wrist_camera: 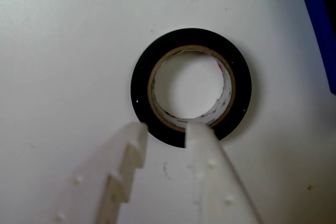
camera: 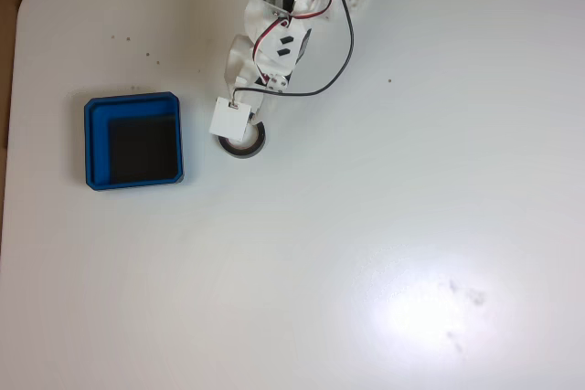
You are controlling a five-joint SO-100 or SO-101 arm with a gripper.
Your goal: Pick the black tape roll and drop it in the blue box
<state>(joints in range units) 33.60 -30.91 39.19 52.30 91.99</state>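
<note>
Flat ring of black tape [wrist_camera: 157,124] with a pale inner core and open centre, lying flat on the white table [camera: 366,226]; through the hole the white surface shows. In the fixed view the black tape roll [camera: 254,145] sits just right of the shallow square bright-blue tray [camera: 89,139], apart from it with a strip of bare table between, and is partly covered from above by the arm's white square camera block. White two-finger gripper [wrist_camera: 167,127]: in the wrist view both fingertips reach in from the bottom edge and stand at the near rim of the roll, one notched finger [wrist_camera: 118,177] to the left of the rim, the other, smooth finger [wrist_camera: 210,177] overlapping the ring's lower edge. The jaws stand parted, a clear gap of table between them, clasping nothing. The blue box has a raised rim, clipped corners and a black inner floor; a sliver of its blue wall [wrist_camera: 315,19] shows at the upper right of the wrist view. White arm [camera: 274,34] with red and black wires enters from the top edge in the fixed view. Table surface bears a few small dark specks and a bright glare patch at lower right.
</note>
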